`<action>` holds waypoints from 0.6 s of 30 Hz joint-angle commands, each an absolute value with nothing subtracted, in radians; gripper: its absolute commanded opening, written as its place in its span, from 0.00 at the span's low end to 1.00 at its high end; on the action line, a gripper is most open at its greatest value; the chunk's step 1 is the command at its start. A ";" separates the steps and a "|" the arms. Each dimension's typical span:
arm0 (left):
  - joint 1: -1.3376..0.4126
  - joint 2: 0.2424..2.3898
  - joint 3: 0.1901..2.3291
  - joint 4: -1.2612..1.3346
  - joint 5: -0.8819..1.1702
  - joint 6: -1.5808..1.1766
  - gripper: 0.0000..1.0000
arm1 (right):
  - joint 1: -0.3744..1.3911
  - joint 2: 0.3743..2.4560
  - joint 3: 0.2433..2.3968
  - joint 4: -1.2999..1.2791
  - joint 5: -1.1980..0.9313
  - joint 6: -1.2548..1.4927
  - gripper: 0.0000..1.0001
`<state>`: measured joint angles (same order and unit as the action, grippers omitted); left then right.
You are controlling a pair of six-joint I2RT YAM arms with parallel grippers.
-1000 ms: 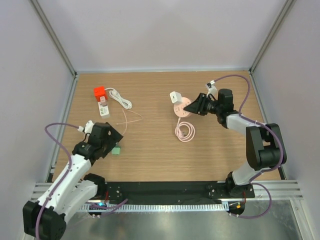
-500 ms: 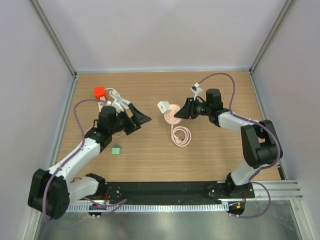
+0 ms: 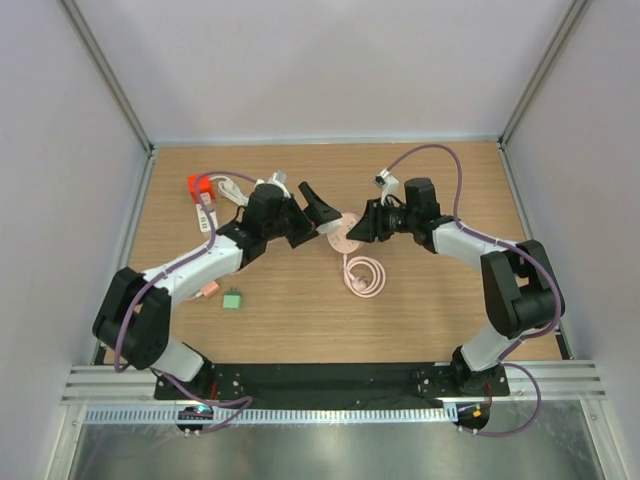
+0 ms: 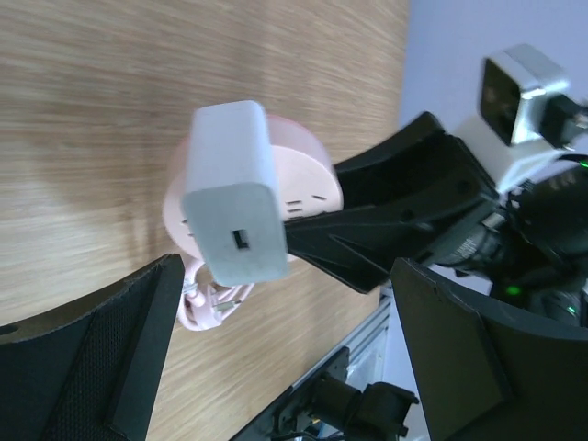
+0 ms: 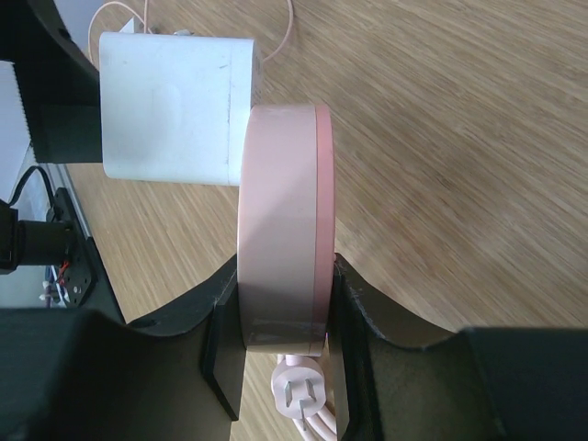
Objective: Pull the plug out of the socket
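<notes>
The left fingers (image 4: 101,358) are spread wide and hold nothing. The white plug (image 4: 234,207) lies between them, clear of both. The plug is seated in the round pink socket (image 5: 280,220), which is held above the tabletop (image 3: 300,320) between the right fingers (image 5: 386,322). The right fingers are clamped on the socket's edge. Half a second earlier the left fingers stood well left of the plug; they have since reached it. Socket position and right grip are unchanged.
</notes>
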<state>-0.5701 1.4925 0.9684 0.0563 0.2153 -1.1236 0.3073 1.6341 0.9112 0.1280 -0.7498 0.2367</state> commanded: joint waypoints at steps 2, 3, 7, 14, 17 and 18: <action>-0.586 1.514 1.034 -0.046 0.123 -1.143 1.00 | 0.314 1.568 0.962 0.164 -0.767 0.213 0.01; -0.591 1.522 1.058 -0.063 0.108 -1.140 1.00 | 0.314 1.566 0.962 0.164 -0.767 0.215 0.01; -0.595 1.555 1.094 -0.101 0.080 -1.131 0.93 | 0.316 1.568 0.962 0.170 -0.775 0.219 0.01; -0.610 1.618 1.138 -0.104 0.060 -1.137 0.77 | 0.316 1.566 0.960 0.183 -0.787 0.241 0.01; -0.617 1.640 1.157 -0.104 0.043 -1.132 0.69 | 0.316 1.565 0.957 0.190 -0.788 0.247 0.01; -0.617 1.644 1.161 -0.104 0.040 -1.131 0.57 | 0.316 1.565 0.957 0.192 -0.787 0.247 0.01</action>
